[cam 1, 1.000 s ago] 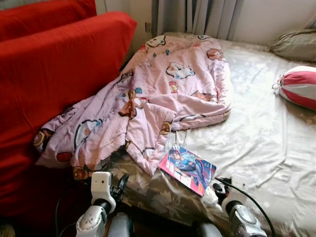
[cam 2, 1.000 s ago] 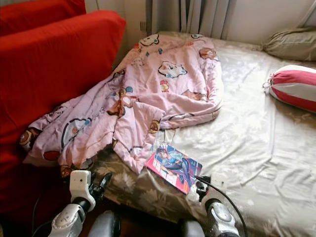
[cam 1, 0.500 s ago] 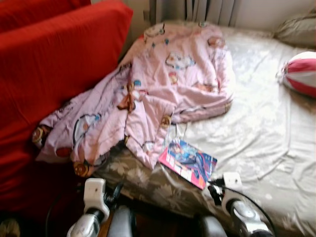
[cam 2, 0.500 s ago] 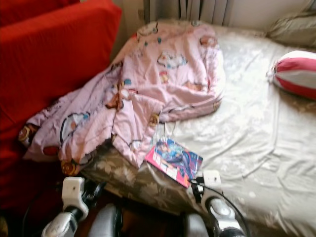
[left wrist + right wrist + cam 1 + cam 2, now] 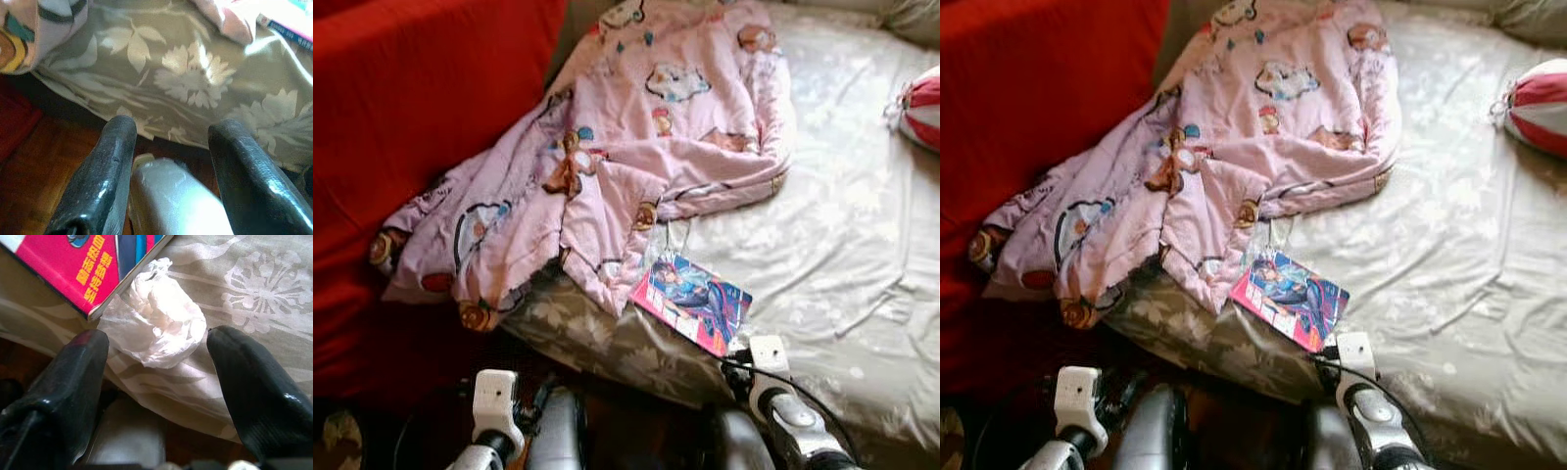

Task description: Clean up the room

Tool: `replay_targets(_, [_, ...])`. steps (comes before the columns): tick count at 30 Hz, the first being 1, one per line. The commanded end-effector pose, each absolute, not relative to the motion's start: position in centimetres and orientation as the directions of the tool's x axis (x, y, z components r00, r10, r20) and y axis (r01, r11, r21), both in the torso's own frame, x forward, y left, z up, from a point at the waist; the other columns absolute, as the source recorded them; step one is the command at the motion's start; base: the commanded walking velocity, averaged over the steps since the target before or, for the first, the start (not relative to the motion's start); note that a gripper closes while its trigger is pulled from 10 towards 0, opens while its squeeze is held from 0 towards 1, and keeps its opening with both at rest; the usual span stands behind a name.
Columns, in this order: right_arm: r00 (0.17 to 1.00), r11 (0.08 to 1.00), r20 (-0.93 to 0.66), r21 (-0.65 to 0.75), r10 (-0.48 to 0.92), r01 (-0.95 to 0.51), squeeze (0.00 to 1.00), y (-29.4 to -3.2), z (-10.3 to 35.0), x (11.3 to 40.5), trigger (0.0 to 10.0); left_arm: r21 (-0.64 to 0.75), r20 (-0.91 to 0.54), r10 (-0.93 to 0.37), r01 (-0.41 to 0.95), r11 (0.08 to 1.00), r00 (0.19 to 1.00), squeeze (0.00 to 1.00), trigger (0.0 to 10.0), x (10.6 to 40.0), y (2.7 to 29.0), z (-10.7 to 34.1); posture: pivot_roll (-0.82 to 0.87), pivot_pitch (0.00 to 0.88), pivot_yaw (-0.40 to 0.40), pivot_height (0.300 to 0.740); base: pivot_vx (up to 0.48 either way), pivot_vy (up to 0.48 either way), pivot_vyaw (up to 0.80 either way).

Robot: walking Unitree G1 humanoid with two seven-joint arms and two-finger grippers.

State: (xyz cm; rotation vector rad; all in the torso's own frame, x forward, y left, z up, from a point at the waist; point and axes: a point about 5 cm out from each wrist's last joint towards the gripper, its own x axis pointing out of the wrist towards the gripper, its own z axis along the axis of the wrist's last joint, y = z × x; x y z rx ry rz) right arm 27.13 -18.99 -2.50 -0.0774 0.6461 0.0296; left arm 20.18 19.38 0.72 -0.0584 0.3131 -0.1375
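A crumpled white tissue [image 5: 156,328] lies on the bed's beige floral sheet [image 5: 842,235], touching the corner of a pink comic book [image 5: 693,304]. My right gripper [image 5: 156,340] is open, one black finger [image 5: 73,377] on each side of the tissue, just short of it. Its arm [image 5: 783,411] reaches the bed's front edge by the book. A pink cartoon-print blanket [image 5: 607,166] sprawls from the bed onto the red sofa. My left gripper [image 5: 176,127] is open and holds nothing, low in front of the bed's side [image 5: 195,83].
A red sofa [image 5: 411,117] stands against the bed on the left. A red-and-white striped pillow [image 5: 922,108] lies at the far right. Dark wooden floor [image 5: 29,171] runs below the bed's edge.
The camera has tipped down and drawn closer to the bed. My right arm has moved down at the bed's edge by the book. The left arm sits lower in view.
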Motion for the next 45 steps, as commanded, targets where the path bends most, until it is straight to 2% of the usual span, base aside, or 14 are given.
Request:
replay_targets(1, [0.793,0.998,-0.609,-0.055,-0.011,-0.028,0.00,-19.1,-2.7,26.9,10.0,-0.083,-0.337,-0.139,0.117,0.990,0.931,0.00,10.0,19.3,19.8,0.2,0.20,0.311,0.034,0.626,0.000,0.000,0.00])
replay_targets(7, [0.799,1.000,-0.601,-0.004,-0.007,0.006,0.00,-19.0,-2.6,27.0,10.0,-0.078,-0.349,-0.135,0.115,0.990,0.927,0.00,10.0,18.8,19.8,0.5,0.22,0.325,0.035,0.626,0.000,0.000,0.00])
replay_targets(8, [0.800,1.000,-0.599,0.005,0.002,0.001,0.00,-18.8,-2.6,27.0,3.5,-0.077,-0.351,-0.135,0.115,0.990,0.927,0.00,10.0,18.7,19.8,0.5,0.22,0.329,0.036,0.626,0.000,0.000,0.00])
replay_targets(9, [0.800,1.000,-0.600,0.001,0.006,-0.006,0.00,-18.6,-2.7,27.0,2.2,-0.076,-0.353,-0.136,0.116,0.990,0.926,0.00,10.0,18.6,19.8,0.5,0.22,0.329,0.036,0.626,0.000,0.000,0.00])
replay_targets(10, [0.799,1.000,-0.602,-0.004,0.007,-0.012,0.00,-18.5,-2.7,27.0,0.0,-0.075,-0.355,-0.136,0.116,0.990,0.925,0.00,10.0,18.5,19.8,0.5,0.22,0.332,0.037,0.626,0.000,0.000,0.00])
replay_targets(22, [0.795,1.000,-0.606,0.025,0.028,-0.017,0.00,-17.6,-3.2,26.5,0.0,-0.055,-0.366,-0.125,0.113,0.992,0.922,0.00,10.0,18.0,20.1,0.9,0.23,0.341,0.049,0.626,0.000,0.000,0.00])
replay_targets(35, [0.790,0.999,-0.613,-0.009,-0.032,0.033,0.00,-19.2,-3.2,26.3,0.0,-0.057,-0.383,-0.116,0.101,0.993,0.916,0.00,10.0,17.7,20.2,0.7,0.23,0.342,0.044,0.626,0.000,0.000,0.00])
replay_targets(45, [0.789,0.999,-0.614,-0.011,-0.037,0.039,0.00,-19.2,-3.1,26.3,0.0,-0.057,-0.385,-0.111,0.097,0.994,0.916,0.00,10.0,18.0,20.2,0.5,0.23,0.330,0.038,0.626,0.000,0.000,0.00])
